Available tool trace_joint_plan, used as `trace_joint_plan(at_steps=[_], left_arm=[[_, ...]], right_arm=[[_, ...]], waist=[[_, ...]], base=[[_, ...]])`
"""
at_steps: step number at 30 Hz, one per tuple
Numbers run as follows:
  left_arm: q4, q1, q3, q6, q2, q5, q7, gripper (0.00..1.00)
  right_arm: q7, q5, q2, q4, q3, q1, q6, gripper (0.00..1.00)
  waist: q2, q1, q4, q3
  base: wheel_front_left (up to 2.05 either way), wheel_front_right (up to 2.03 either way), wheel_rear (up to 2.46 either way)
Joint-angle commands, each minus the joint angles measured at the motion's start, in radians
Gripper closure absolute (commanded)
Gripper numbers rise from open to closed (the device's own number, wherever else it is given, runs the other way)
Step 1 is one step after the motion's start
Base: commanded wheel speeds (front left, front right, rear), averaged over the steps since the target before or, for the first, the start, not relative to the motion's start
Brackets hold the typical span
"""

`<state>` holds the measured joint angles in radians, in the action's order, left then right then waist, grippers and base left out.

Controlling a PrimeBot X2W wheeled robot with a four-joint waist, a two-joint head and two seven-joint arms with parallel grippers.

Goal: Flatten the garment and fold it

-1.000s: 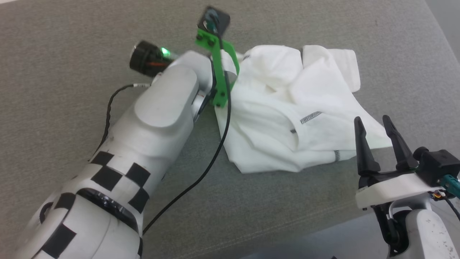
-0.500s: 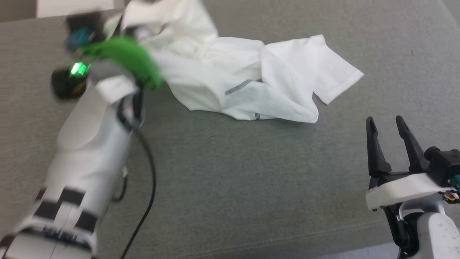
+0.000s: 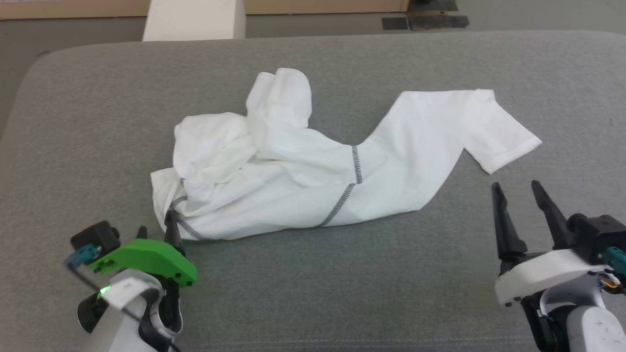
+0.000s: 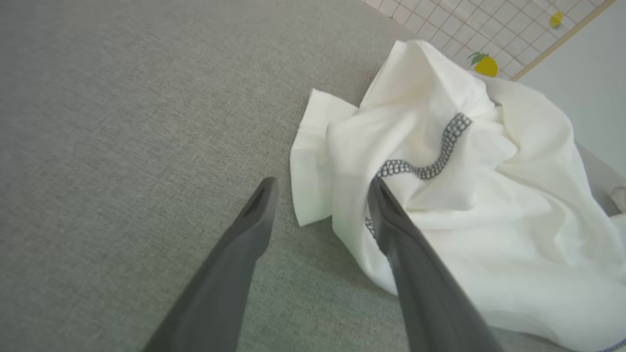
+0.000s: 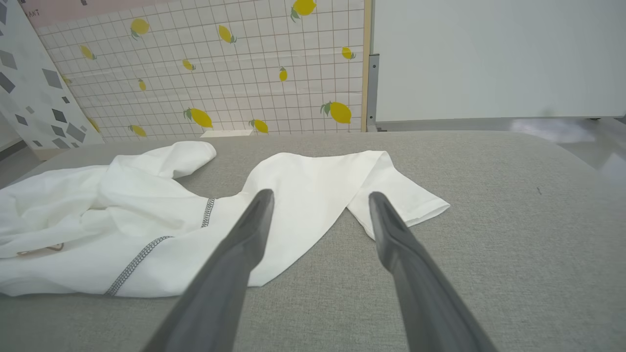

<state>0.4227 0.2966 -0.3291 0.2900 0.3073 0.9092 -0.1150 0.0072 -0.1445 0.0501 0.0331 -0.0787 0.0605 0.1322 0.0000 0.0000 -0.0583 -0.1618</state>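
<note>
The garment (image 3: 293, 181), a white T-shirt with grey stitching, lies stretched across the grey padded surface. It is bunched at its left end, and one sleeve (image 3: 503, 137) lies flat at the right. My left gripper (image 3: 156, 227) is at the lower left, open, with its fingertips at the garment's near-left corner. In the left wrist view the left gripper (image 4: 321, 185) stands open. One finger (image 4: 391, 220) lies over the edge of the garment (image 4: 464, 195), and nothing is pinched. My right gripper (image 3: 516, 187) stands open at the lower right, apart from the cloth. Its wrist view shows the right gripper (image 5: 320, 194) facing the garment (image 5: 146, 205).
The grey padded surface (image 3: 313, 274) has rounded far corners, with floor beyond them. A white block (image 3: 193, 19) stands behind its far edge. A lemon-patterned wall (image 5: 220, 73) and a white panel (image 5: 489, 58) rise behind it in the right wrist view.
My left gripper has opened and let go of the garment, and that arm has drawn back to the lower left. The garment now lies stretched out. The head camera has shifted.
</note>
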Motion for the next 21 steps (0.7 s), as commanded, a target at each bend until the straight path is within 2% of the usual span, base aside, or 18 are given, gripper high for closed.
trace_joint_plan(at_steps=[1,5,8,14,18,21], left_arm=[[-0.043,-0.027,0.022,-0.008,-0.006,0.005,-0.053,0.00],[-0.160,-0.077,0.079,-0.033,-0.027,-0.052,-0.141,0.00],[-0.278,-0.096,0.156,-0.053,-0.059,-0.203,-0.146,0.00],[-0.429,-0.125,0.244,-0.148,-0.163,-0.481,-0.147,0.00],[-0.464,-0.108,0.284,-0.221,-0.213,-0.583,-0.147,0.00],[-0.469,-0.099,0.302,-0.256,-0.237,-0.622,-0.147,0.00]], right_arm=[[0.012,0.009,0.000,0.002,0.008,-0.005,-0.002,0.00],[0.082,0.030,0.000,-0.028,0.030,0.017,-0.002,0.00],[0.159,0.047,0.000,-0.064,0.035,0.058,-0.002,0.00],[0.364,0.062,0.000,-0.186,0.059,0.181,-0.002,0.00],[0.470,0.102,0.000,-0.254,0.059,0.268,-0.002,0.00],[0.533,0.133,0.000,-0.301,0.058,0.317,-0.002,0.00]], waist=[[0.0000,0.0000,0.030,0.017],[0.0000,0.0000,0.053,0.005],[0.0000,0.0000,0.073,-0.018],[0.0000,0.0000,0.111,-0.083],[0.0000,0.0000,0.139,-0.126],[0.0000,0.0000,0.156,-0.150]], base=[[0.00,0.00,0.00],[0.00,0.00,0.00],[0.00,0.00,0.00],[0.00,0.00,0.00],[0.00,0.00,0.00],[0.00,0.00,0.00]])
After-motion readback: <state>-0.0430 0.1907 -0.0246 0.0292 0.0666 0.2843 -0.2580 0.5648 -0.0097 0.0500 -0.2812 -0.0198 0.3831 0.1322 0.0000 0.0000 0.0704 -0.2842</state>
